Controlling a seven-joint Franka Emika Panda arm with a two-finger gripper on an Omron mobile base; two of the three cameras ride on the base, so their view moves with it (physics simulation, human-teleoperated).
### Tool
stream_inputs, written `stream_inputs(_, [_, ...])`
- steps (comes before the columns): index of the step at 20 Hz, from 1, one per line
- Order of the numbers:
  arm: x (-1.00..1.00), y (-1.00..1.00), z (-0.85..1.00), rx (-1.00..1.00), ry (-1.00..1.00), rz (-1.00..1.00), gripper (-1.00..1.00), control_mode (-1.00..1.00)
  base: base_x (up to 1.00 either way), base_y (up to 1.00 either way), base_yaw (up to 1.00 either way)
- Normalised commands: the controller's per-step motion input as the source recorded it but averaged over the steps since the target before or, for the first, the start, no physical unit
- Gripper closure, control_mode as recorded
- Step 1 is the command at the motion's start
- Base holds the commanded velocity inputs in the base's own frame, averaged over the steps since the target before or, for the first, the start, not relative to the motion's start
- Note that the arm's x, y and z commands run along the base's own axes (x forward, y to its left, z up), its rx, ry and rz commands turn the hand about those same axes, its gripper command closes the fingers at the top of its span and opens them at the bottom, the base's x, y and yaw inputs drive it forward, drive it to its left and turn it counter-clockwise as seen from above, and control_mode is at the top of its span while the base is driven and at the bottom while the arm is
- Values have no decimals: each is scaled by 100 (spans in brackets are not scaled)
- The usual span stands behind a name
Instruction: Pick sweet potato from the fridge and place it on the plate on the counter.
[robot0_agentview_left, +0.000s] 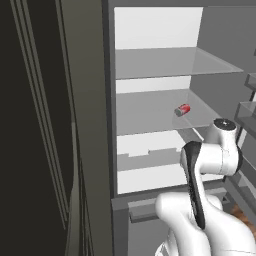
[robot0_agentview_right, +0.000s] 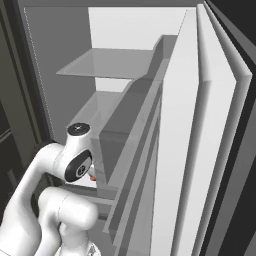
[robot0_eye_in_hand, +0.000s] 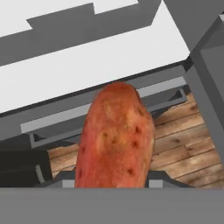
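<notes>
Though its fingertips hide, sweet potato seemingly within closed gripper.

The open fridge is faced by both base views from behind the arm, left and right; its lower edge is seen close up from the hand view.

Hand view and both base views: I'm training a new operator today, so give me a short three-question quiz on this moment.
1. True or false: the hand is shut on the sweet potato.
2. What lies on the fridge shelf in the left base view? A) red can B) green bottle C) white bowl
3. In the hand view, what surface lies below the sweet potato?

Key: 1 true; 2 A; 3 wooden floor.
</notes>
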Motion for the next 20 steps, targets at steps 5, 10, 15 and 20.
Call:
stream_inputs(5, [-45, 32, 37, 0, 4, 5, 100, -100, 0, 0, 0])
stream_inputs(10, [-20, 28, 49, 0, 0, 15, 100, -100, 0, 0, 0])
stream_inputs(15, [-8, 10, 55, 0, 0, 13, 100, -100, 0, 0, 0])
stream_inputs(20, [-23, 0, 50, 0, 0, 3, 100, -100, 0, 0, 0])
